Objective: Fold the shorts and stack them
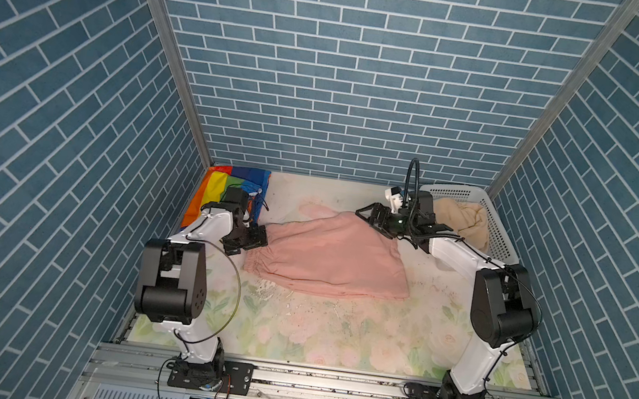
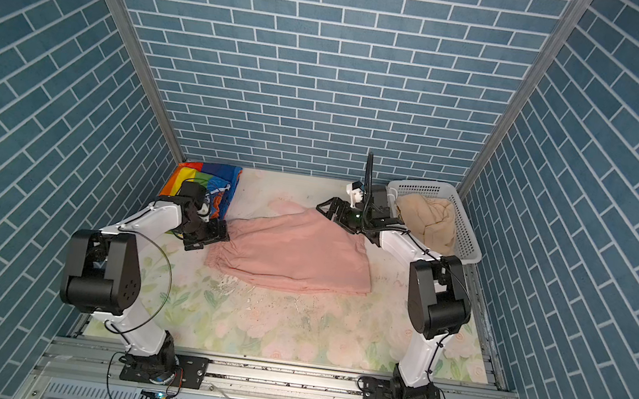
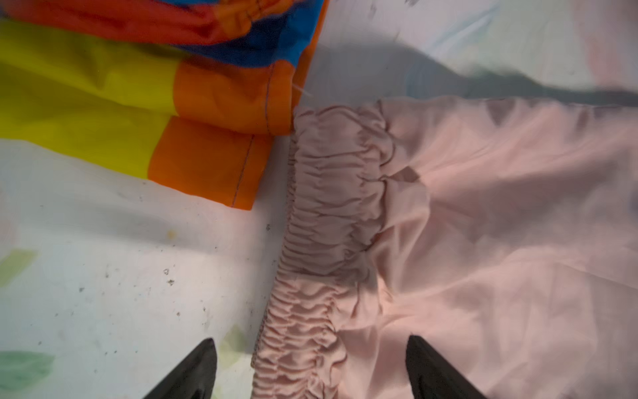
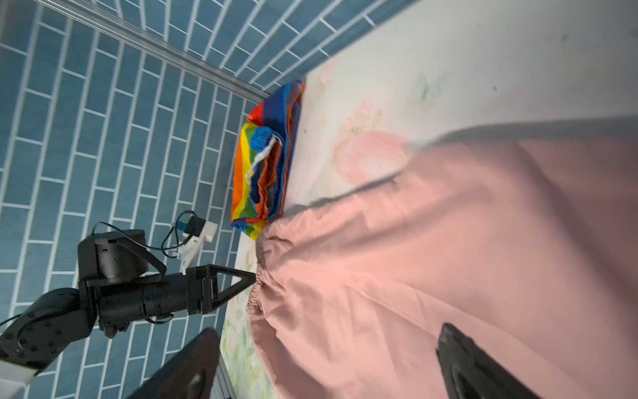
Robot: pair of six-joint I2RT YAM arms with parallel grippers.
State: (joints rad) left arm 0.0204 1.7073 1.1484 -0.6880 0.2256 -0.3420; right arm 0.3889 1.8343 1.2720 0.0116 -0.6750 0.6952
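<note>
Three shorts share a flowered desk [image 1: 333, 336]. Nearest, the pink shorts [image 1: 331, 252] lie spread flat at centre, gathered waist to the left. The left gripper [image 3: 310, 374] hangs at that waistband, jaws apart and straddling it, clamping nothing. The right gripper [image 1: 365, 214] hovers over the far edge, jaws wide apart. Behind, the rainbow-striped shorts [image 1: 223, 186] lie folded in the far left corner, just beside the pink waist. The beige shorts [image 1: 460, 219] sit crumpled in a white basket [image 1: 503, 237] at far right.
</note>
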